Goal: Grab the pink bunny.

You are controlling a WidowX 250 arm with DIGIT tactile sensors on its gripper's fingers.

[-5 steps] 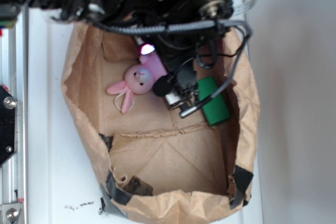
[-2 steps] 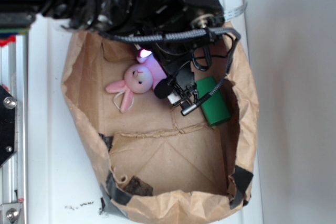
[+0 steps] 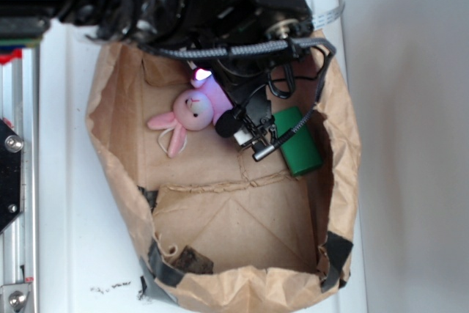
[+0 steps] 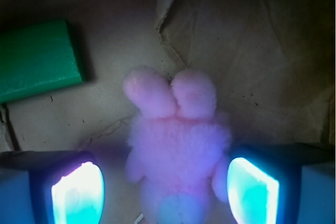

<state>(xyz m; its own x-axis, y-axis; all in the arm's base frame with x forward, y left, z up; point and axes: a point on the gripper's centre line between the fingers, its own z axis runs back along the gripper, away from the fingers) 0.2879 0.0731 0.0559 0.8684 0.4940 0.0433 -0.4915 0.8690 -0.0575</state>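
1. Pink bunny is lying on the floor of the brown paper bag, in the far left part, ears flopped out to the left.
2. The gripper is down inside the bag with its fingers spread, one glowing pad on each side of the bunny's body, not squeezing it.
3. A green block lies just to the right of the arm, apart from the bunny.

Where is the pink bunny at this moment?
In the wrist view, the pink bunny lies on the brown paper bag floor between the open jaws, right of the green block.
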